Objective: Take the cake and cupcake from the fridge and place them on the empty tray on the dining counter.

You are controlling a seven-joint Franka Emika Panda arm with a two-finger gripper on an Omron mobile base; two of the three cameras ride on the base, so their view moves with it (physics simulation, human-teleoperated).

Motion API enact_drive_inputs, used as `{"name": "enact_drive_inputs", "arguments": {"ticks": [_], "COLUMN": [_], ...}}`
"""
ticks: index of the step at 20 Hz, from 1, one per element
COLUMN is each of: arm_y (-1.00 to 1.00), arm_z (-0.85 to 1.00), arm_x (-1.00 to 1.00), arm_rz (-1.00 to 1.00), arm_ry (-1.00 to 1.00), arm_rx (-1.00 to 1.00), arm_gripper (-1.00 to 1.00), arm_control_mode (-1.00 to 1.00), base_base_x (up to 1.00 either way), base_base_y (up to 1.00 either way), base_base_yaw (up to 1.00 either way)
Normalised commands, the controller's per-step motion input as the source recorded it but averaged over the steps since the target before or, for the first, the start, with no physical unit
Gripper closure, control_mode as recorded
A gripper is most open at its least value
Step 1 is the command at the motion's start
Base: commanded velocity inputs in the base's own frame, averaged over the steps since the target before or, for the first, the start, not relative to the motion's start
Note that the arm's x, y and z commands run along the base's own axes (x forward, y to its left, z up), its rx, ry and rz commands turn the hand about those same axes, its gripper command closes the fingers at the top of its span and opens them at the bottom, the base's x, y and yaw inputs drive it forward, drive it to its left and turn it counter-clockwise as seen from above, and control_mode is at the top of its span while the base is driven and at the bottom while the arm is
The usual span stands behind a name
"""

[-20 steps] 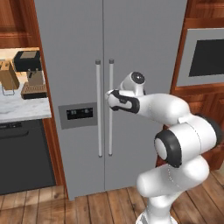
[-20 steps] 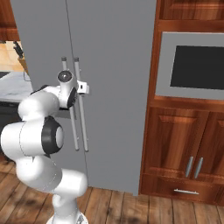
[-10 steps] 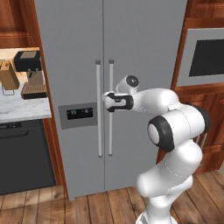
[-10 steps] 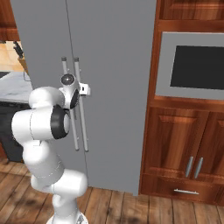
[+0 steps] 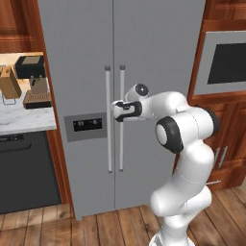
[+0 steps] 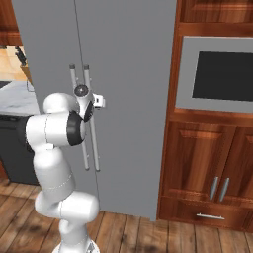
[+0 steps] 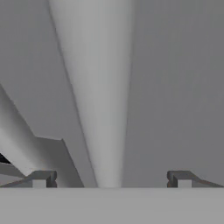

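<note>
The tall grey fridge [image 5: 158,57] [image 6: 128,54] stands with both doors shut, so the cake and cupcake are hidden. The tray and dining counter are out of view. My gripper [image 5: 117,111] [image 6: 101,101] is at mid height against the right door's bar handle [image 5: 122,144] [image 6: 94,143]. In the hand view that handle [image 7: 98,87] runs up the middle between my open fingertips, gripper [image 7: 111,179], which do not touch it. The left door's handle [image 7: 17,148] shows at the lower left.
A dark display panel [image 5: 86,125] sits on the left fridge door. Left of the fridge is a marble wall counter [image 5: 19,125] with a coffee machine [image 5: 32,81] over a dark appliance [image 5: 24,173]. To the right are a built-in oven [image 6: 222,74] and wood cabinets [image 6: 207,168].
The arm has reached further forward and the gripper has slid a little left onto the fridge handle. The jaws stayed open. The doors have not moved.
</note>
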Motion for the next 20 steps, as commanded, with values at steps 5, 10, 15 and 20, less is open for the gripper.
{"name": "enact_drive_inputs", "arguments": {"ticks": [5,10,15,20], "arm_y": [0.01,0.33,0.16,-0.74], "arm_z": [-0.2,-0.27,-0.3,0.0], "arm_x": [0.36,0.3,0.66,-0.05], "arm_rz": [0.0,-0.05,-0.07,0.0], "arm_ry": [0.0,-0.07,-0.02,0.3], "arm_rx": [0.0,-0.04,-0.02,0.22], "arm_gripper": [-1.0,1.0,1.0,1.0], "arm_control_mode": [-1.0,-1.0,-1.0,-1.0], "base_base_x": [0.0,0.0,0.0,0.0], "base_base_y": [0.0,0.0,0.0,0.0], "base_base_yaw": [0.0,0.0,0.0,0.0]}}
